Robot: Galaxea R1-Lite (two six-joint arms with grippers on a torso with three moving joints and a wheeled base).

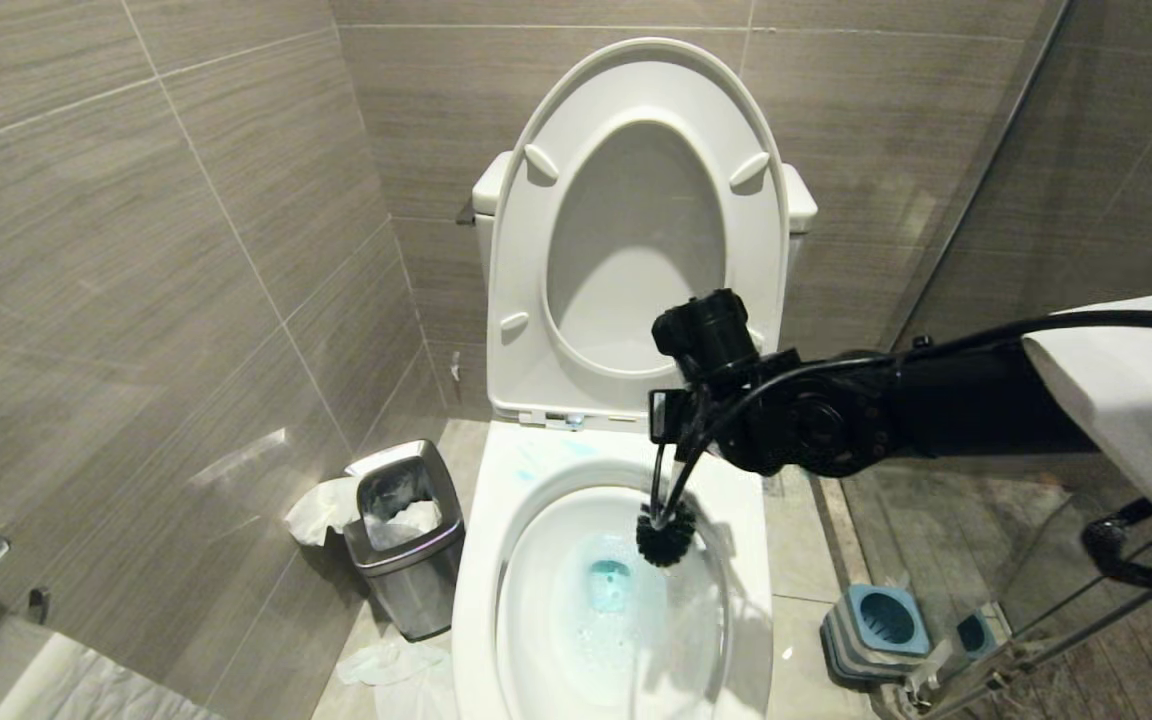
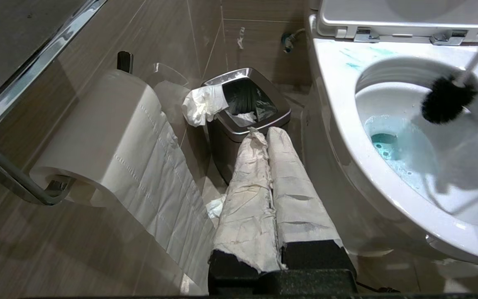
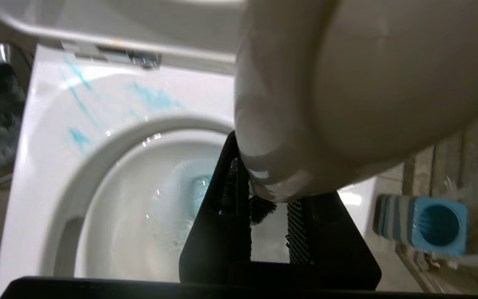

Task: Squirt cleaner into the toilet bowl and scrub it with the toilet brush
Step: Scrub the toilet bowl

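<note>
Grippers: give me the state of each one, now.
Left gripper: shut, holding nothing, parked beside the toilet bowl.
Right gripper: shut on the toilet brush, bristle head inside the bowl.

Toilet brush (image 1: 665,533) inside the toilet bowl (image 1: 496,560), near its back rim; bin (image 1: 408,535) left on the floor, brush holder (image 1: 876,628) right.

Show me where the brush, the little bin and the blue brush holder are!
toilet brush (image 1: 665,538), head view, on the black bristle head.
bin (image 1: 414,590), head view, on its steel front wall.
brush holder (image 1: 851,640), head view, on its outer side.
</note>
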